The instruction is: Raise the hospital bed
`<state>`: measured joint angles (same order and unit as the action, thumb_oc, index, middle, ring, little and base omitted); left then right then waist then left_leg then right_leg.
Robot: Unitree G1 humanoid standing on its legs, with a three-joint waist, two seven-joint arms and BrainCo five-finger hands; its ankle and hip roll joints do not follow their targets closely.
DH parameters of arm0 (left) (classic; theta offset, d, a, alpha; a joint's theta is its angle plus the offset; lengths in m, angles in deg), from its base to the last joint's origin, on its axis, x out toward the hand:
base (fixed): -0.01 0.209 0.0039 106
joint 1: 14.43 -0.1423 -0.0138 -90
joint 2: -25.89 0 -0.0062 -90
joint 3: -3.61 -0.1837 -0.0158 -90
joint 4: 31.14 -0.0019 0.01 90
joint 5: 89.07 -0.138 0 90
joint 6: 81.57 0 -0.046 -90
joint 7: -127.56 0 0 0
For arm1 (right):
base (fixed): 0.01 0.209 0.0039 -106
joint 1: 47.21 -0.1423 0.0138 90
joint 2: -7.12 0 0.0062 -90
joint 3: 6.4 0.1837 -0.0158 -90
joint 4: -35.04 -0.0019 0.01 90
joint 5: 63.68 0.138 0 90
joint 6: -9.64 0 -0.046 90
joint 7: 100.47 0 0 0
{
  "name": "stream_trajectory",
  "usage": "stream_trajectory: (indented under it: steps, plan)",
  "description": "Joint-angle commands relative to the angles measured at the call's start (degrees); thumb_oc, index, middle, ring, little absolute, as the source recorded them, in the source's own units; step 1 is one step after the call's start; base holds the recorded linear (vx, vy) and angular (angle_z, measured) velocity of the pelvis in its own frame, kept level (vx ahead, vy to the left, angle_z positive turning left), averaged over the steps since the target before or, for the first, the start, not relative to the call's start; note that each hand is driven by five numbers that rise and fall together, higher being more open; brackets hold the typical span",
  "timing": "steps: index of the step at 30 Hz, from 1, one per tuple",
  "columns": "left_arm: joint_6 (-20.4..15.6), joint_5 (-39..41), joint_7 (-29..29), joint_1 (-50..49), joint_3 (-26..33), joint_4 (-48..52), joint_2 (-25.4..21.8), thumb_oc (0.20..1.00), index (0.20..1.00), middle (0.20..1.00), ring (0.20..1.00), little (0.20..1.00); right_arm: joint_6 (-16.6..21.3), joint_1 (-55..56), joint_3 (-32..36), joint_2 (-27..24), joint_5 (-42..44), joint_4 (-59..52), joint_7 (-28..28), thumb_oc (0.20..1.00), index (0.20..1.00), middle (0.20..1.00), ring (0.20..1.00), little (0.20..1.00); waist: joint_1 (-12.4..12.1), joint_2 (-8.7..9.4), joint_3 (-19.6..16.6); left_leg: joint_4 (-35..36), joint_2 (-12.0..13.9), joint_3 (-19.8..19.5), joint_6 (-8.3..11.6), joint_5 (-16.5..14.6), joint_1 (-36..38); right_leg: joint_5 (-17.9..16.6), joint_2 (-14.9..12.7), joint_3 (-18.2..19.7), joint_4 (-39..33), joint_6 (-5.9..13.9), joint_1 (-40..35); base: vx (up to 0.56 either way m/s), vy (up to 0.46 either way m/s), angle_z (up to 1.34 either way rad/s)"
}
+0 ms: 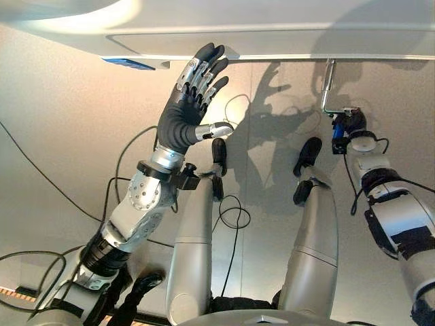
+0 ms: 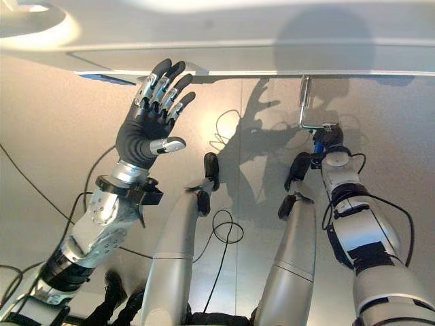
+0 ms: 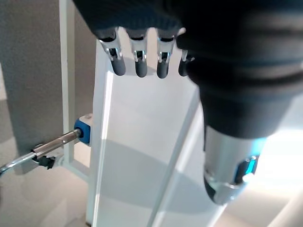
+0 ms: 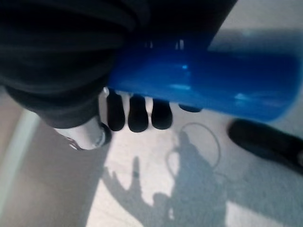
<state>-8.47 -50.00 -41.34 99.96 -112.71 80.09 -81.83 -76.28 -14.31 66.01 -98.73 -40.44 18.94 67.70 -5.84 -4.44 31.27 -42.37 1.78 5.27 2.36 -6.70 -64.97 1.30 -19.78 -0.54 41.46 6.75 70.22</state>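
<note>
A: What is hard to read here?

B: The hospital bed (image 1: 272,30) is cut off at the far edge; just the pale underside of its frame runs across the top. From the head views the right hand (image 1: 348,125) is mostly hidden behind its own wrist, fingers not readable there.

A: And from the wrist?

B: In the right wrist view the fingers (image 4: 138,113) are curled round a blue handle (image 4: 208,82), with the thumb below it. That handle sits at the end of the metal crank (image 1: 327,88), which hangs down from the bed frame on the right.

A: The left hand?

B: The left hand (image 1: 187,112) is raised, fingers straight and spread, holding nothing; its tips are at the frame's near edge, well left of the crank. Contact unclear.
</note>
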Motion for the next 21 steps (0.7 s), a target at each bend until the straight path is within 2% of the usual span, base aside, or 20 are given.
stream_trajectory:
  steps: [1,4,7,10,11,15,16,17,18,21]
  plan:
    - [-2.25,-0.22,-0.19,-1.64,1.01,5.56,3.37,1.0,1.0,1.0,1.0,1.0,-2.31,3.43,-1.34,-1.55,1.14,3.7,-0.65,0.2,0.2,0.2,0.2,0.2,1.19,-6.27,-1.48,6.09,0.37,-4.0,2.59,6.04,0.37,2.43,0.94,-1.26,4.91,1.5,-2.32,0.01,0.05,0.06]
    - [-2.13,-0.26,0.22,-2.07,1.04,5.96,3.76,1.0,1.0,1.0,1.0,1.0,-2.4,4.16,-1.15,0.5,1.1,3.44,-0.37,0.2,0.2,0.2,0.2,0.2,0.73,-7.03,-1.48,5.26,0.19,-4.1,2.61,5.86,-0.26,2.86,0.67,-1.34,5.83,1.49,-1.88,0.03,0.02,0.05]
    - [-2.01,-0.26,0.48,-1.76,1.06,5.82,3.99,1.0,1.0,1.0,1.0,1.0,-2.42,3.8,-1.07,1.45,1.6,3.07,-0.25,0.2,0.2,0.2,0.2,0.2,0.52,-7.2,-1.48,5.02,0.18,-4.12,2.58,6.46,-1.3,2.35,0.55,-1.49,5.77,1.33,-1.2,0.0,0.0,0.0]
    - [-1.9,-0.2,0.56,-2.28,1.07,5.84,4.3,1.0,1.0,1.0,1.0,1.0,-2.43,4.32,-1.07,2.62,2.11,2.59,0.08,0.2,0.2,0.2,0.2,0.2,0.45,-7.32,-1.48,4.13,0.11,-4.17,2.61,5.75,-1.38,3.03,0.4,-1.42,6.57,1.42,-1.18,0.0,0.0,0.0]
    - [-1.85,0.13,0.8,-2.39,0.88,5.87,4.74,1.0,1.0,1.0,1.0,1.0,-2.22,3.97,-1.6,4.73,2.83,1.55,0.31,0.2,0.2,0.2,0.2,0.2,0.23,-7.56,-1.48,3.81,0.02,-4.21,2.58,5.77,-1.67,2.92,0.39,-1.26,6.75,1.32,-1.03,0.0,0.0,0.0]
    - [-1.84,0.13,0.81,-2.56,0.96,5.92,4.66,1.0,1.0,1.0,1.0,1.0,-2.28,4.09,-1.66,4.88,2.86,1.41,0.19,0.2,0.2,0.2,0.2,0.2,0.33,-7.45,-1.48,3.66,0.02,-4.19,2.58,5.62,-1.64,3.04,0.37,-1.21,6.87,1.34,-1.05,0.0,0.0,0.0]
    - [-1.78,0.37,1.1,-2.19,1.16,5.87,4.75,1.0,1.0,1.0,1.0,1.0,-2.18,3.23,-2.1,6.21,3.32,0.76,0.25,0.2,0.2,0.2,0.2,0.2,0.2,-7.53,-1.48,3.73,0.09,-4.18,2.53,6.29,-2.45,2.49,0.37,-1.28,6.53,1.13,-0.49,0.01,0.044,-0.01]
    - [-1.84,0.59,1.53,-2.58,1.22,5.92,4.94,1.0,1.0,1.0,1.0,1.0,-2.09,3.08,-2.69,8.33,3.92,-0.26,0.26,0.2,0.2,0.2,0.2,0.2,0.11,-7.53,-1.48,3.27,0.05,-3.99,2.66,5.61,-2.16,3.04,0.26,-1.15,6.74,1.24,-0.92,-0.01,0.061,0.0]
    - [-1.78,0.69,1.59,-2.24,1.4,6.06,4.96,1.0,1.0,1.0,1.0,1.0,-2.19,2.57,-3.05,8.73,3.71,-0.51,0.44,0.2,0.2,0.2,0.2,0.2,0.02,-7.61,-1.48,3.58,0.01,-4.01,2.57,6.3,-2.82,2.41,0.24,-1.29,6.4,1.1,-0.33,0.02,0.051,0.01]
    - [-1.78,0.75,2.12,-2.84,1.4,5.92,5.2,1.0,1.0,1.0,1.0,1.0,-2.32,3.04,-4.53,11.46,3.18,-1.85,0.88,0.2,0.2,0.2,0.2,0.2,0.01,-7.64,-1.48,2.98,-0.1,-4.02,2.71,5.7,-2.67,3.01,0.11,-1.16,6.86,1.24,-0.69,0.0,0.011,0.0]
